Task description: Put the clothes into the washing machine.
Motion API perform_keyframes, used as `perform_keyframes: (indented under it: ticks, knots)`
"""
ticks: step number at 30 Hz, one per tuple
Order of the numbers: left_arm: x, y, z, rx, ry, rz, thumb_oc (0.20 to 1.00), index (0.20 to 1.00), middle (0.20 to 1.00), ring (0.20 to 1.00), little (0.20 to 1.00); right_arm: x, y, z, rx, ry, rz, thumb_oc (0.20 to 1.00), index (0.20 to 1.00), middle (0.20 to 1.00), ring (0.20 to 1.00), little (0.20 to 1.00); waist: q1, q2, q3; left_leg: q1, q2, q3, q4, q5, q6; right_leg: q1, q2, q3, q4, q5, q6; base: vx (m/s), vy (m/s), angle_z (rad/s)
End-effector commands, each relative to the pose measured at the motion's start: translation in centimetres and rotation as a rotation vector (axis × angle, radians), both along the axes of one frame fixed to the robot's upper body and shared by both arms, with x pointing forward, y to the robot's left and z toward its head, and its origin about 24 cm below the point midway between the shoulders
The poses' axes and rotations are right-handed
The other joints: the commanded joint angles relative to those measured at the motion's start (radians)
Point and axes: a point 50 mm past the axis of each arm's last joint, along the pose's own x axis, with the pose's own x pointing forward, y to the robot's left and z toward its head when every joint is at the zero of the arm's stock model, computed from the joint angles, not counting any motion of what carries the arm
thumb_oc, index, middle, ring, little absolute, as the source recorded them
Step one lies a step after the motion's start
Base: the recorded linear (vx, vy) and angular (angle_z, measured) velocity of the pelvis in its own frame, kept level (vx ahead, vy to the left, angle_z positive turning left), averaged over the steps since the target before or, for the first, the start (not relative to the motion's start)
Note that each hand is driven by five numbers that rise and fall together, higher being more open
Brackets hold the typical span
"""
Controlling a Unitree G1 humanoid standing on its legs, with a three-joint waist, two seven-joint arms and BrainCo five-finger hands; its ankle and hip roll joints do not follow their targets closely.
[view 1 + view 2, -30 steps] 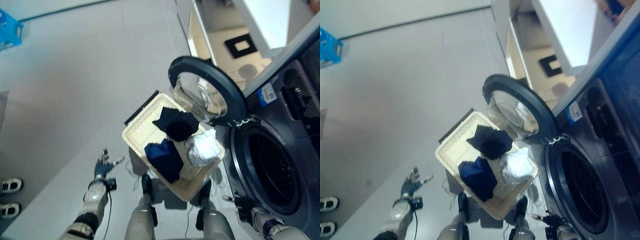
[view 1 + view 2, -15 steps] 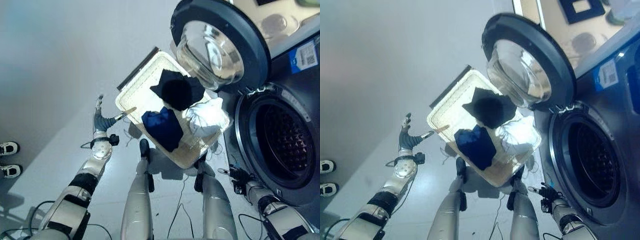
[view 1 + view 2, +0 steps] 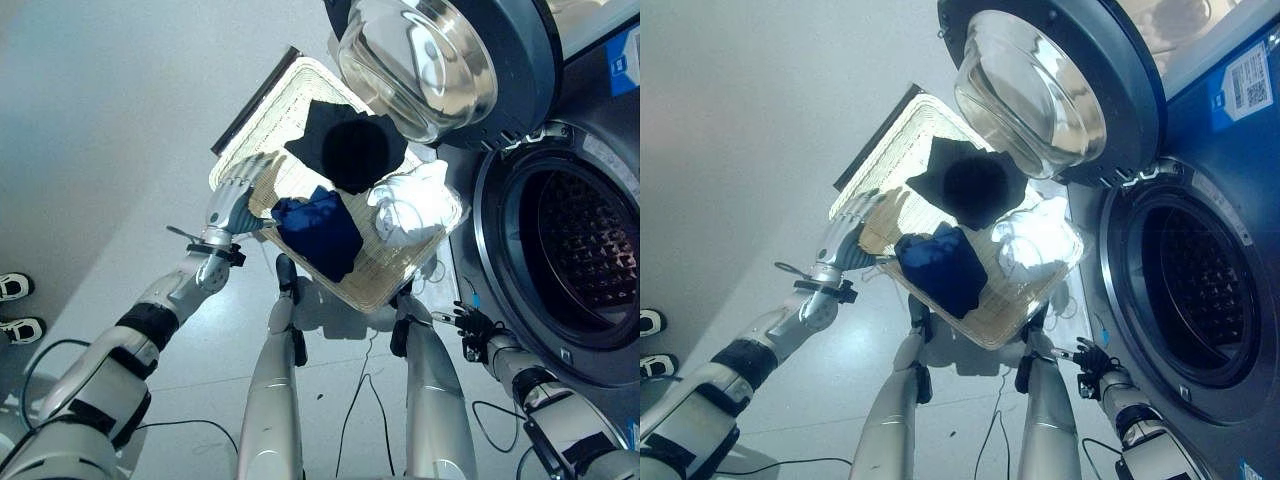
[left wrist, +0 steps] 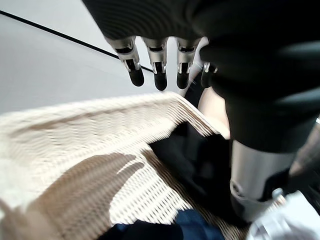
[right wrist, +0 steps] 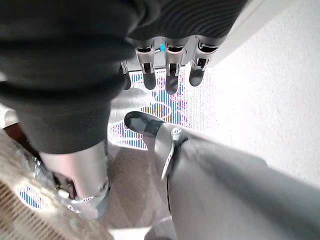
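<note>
A cream wicker basket point(image 3: 268, 128) stands on a dark stand in front of the washing machine point(image 3: 585, 255), whose drum is open. In the basket lie a black garment point(image 3: 350, 145), a dark blue garment point(image 3: 322, 235) and a white garment point(image 3: 415, 205). My left hand point(image 3: 228, 205) is open and hovers over the basket's near left corner, a little short of the blue garment. In the left wrist view its straight fingers point(image 4: 160, 75) point over the weave point(image 4: 75, 150) toward the black garment point(image 4: 195, 160). My right hand point(image 3: 472, 325) hangs open low by the machine's front, holding nothing.
The round door point(image 3: 420, 60) with its glass bowl swings out above the basket's far side. A person's shoes point(image 3: 12, 288) stand at the left edge. Bare grey floor point(image 3: 110, 120) stretches left of the basket.
The camera has tilted down. My left hand has moved from the floor left of the basket to above its near left corner. The right hand stays low by the machine.
</note>
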Motion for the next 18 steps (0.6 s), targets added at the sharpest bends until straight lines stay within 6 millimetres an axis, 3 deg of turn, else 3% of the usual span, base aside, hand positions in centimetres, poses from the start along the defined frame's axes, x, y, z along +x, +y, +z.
perform_keyframes:
  ticks: [1,18]
  knots:
    - [0.4,0.4,2.3,0.054,-0.047,0.003,1.000,1.000,1.000,1.000,1.000,-0.8,-1.7,0.1,-0.038,0.009,-0.005,1.000,1.000,1.000,1.000,1.000,0.007,-0.015,-0.018,-0.108,-0.004,-0.082,0.137,-0.068,-0.005,-0.044,-0.008,0.039,-0.036,0.066,0.089,0.00,0.000,0.00]
    - [2.6,-0.8,4.0,0.340,0.175,0.045,1.000,1.000,1.000,1.000,1.000,1.9,-2.5,3.7,-0.081,-0.089,0.014,1.000,1.000,1.000,1.000,1.000,-0.028,-0.016,-0.018,-0.224,-0.006,-0.085,0.160,-0.054,-0.011,-0.160,0.013,0.065,-0.033,0.098,0.093,0.00,0.002,0.00]
